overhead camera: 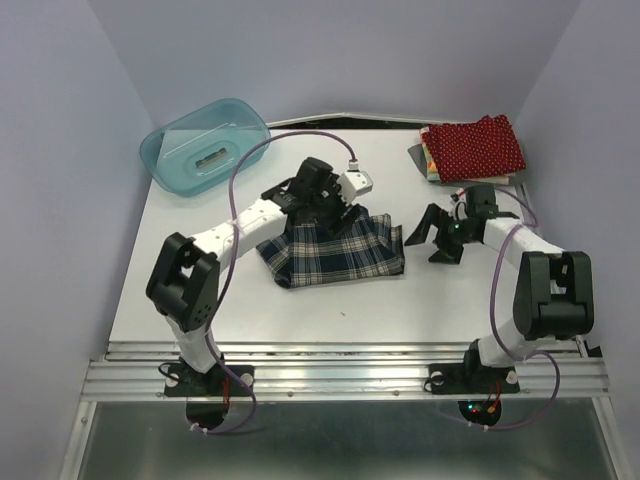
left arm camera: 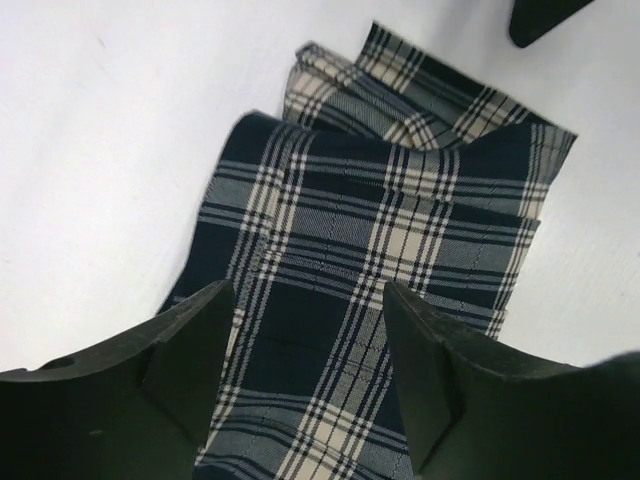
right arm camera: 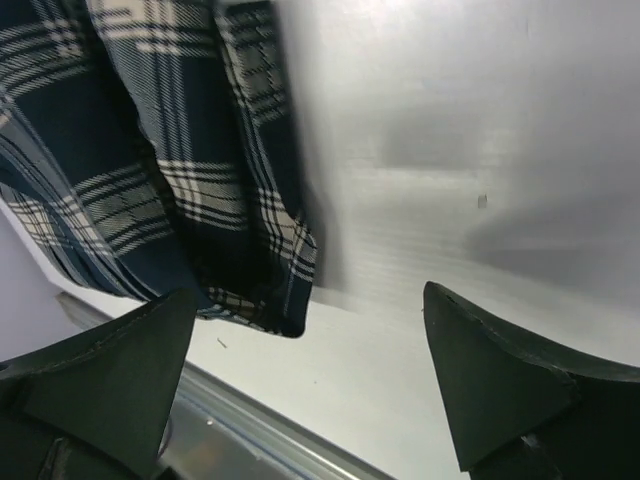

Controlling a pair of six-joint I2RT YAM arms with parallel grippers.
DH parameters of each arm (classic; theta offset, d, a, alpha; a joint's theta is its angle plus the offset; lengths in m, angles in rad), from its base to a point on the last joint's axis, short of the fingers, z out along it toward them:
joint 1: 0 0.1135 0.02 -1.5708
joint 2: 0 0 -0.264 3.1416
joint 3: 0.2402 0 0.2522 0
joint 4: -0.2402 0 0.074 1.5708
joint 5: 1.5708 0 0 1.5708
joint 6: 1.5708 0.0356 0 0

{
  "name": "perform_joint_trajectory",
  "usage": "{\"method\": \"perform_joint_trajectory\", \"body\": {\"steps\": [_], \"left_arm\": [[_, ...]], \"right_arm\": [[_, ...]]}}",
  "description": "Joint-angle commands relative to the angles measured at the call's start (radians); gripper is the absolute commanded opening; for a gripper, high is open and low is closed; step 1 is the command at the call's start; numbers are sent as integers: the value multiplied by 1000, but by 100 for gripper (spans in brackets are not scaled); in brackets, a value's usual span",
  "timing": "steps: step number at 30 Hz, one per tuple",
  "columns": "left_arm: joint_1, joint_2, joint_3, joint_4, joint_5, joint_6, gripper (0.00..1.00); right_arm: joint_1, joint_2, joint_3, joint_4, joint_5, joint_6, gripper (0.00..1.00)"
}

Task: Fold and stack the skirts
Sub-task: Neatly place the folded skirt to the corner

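Left jaws: seen parted in the left wrist view, held well above the plaid skirt. Cloth is seen below the gap; nothing is pinched or lifted.

Right jaws: spread wide, nothing held. In the right wrist view bare worktop is seen under the gap, and the skirt's edge lies off to one side, apart from both fingers.

Plaid skirt: laid in folded layers near the middle of the worktop, in front of the left arm. In the overhead view its far edge is partly covered by the left wrist. The right jaws are placed just beside its right edge, not touching.

Dark red dotted skirt: folded, at the far right corner, on top of a small stack. An orange-and-cream floral skirt shows at the stack's left edge, beneath the red one.

Teal bin: at the far left corner, well apart from the skirts.
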Motion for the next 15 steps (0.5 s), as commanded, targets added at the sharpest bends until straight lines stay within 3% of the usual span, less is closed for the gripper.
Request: {"method": "perform_joint_trajectory", "body": {"steps": [1, 4, 6, 10, 15], "left_arm": [[-40, -18, -5, 36, -63, -4, 77], [-158, -85, -143, 141, -178, 118, 98], [-240, -126, -222, 179, -307, 201, 99], [-350, -137, -300, 210, -416, 250, 99], [-465, -50, -366, 317, -591, 267, 99]], "right_arm": [[-4, -88, -97, 210, -95, 139, 100], [-4, -74, -142, 301, -138, 193, 100], [-4, -50, -177, 352, -161, 231, 100], [-4, -13, -242, 460, -222, 317, 100], [-4, 13, -299, 594, -251, 390, 100]]}}
